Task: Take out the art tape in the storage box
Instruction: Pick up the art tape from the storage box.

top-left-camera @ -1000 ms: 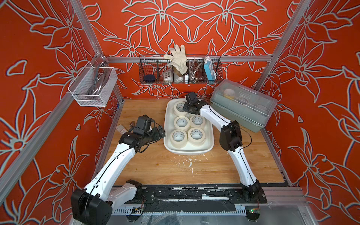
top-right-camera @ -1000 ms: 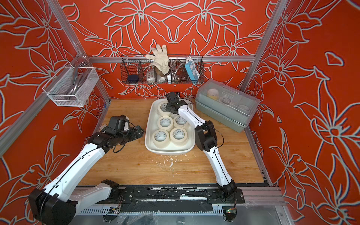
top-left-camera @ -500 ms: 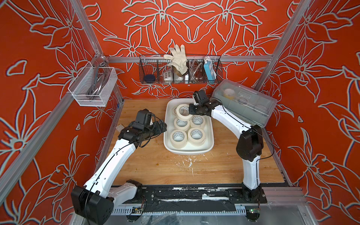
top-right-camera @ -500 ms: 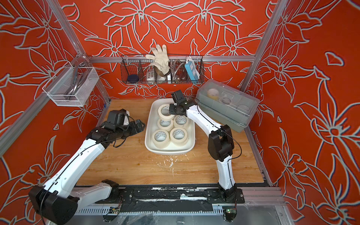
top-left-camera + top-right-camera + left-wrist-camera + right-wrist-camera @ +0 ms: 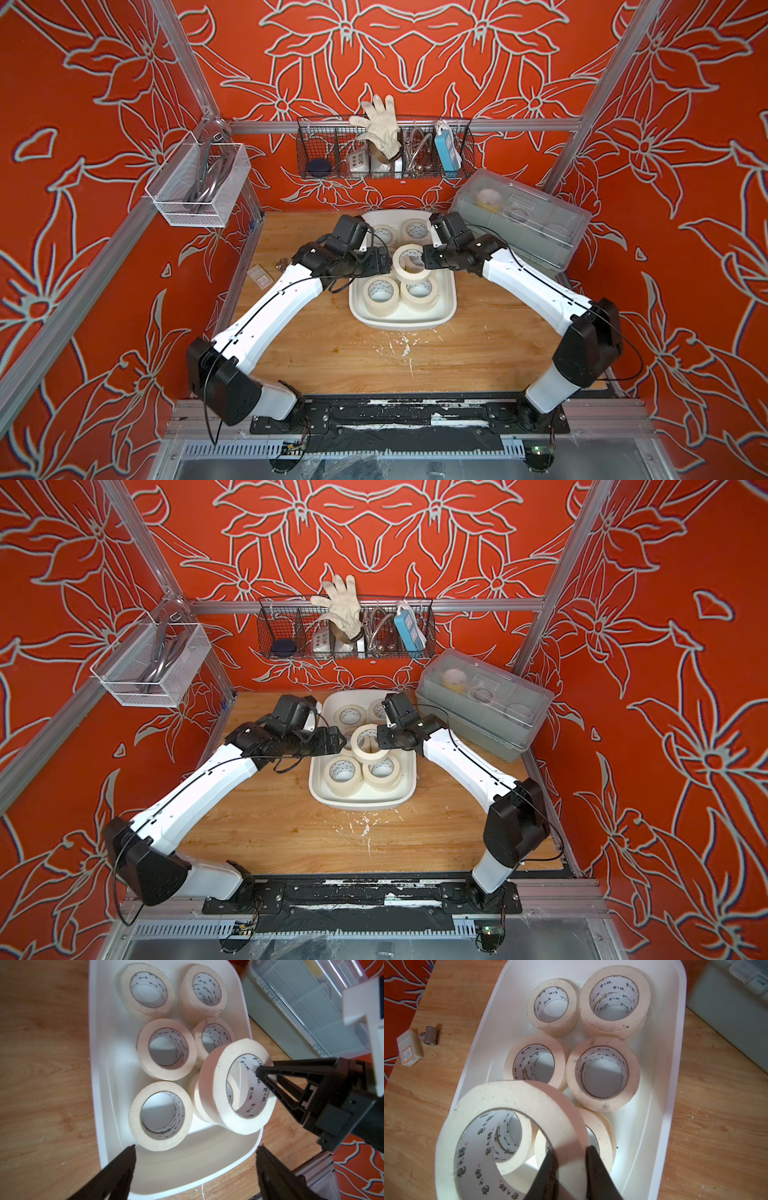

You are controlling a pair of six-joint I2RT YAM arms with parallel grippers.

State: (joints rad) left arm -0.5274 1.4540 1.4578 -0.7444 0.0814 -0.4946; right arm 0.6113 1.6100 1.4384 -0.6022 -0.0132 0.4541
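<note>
- Though pinched tight between the closed jaws of the right pincer (image 5: 570,1152), gripped by one wall only, so could pivot or slip: art tape roll (image 5: 411,266), hanging tilted above the middle of the storage box (image 5: 399,323), clear of the piles (image 5: 166,1049).
- Would then fall back onto the rolls beneath, or bounce over the rim onto the surface (image 5: 332,353).
- Left pincer (image 5: 194,1153) gaping wide, holding nothing, just beside the raised roll; risks knocking it loose if brought in off-line, or clashing with the opposite fingers.
- On a low swing, might clip a neighbouring pile.
- Counted: one roll aloft; six piles lying in the box, some plainly two deep, so no exact total.
- Further out: one lidded grey-green box (image 5: 523,220), one white wire basket (image 5: 195,187), one black wire basket (image 5: 382,166), one glove (image 5: 380,124); on the surface, one small packet (image 5: 409,1048) and one metal fitting (image 5: 429,1035).
</note>
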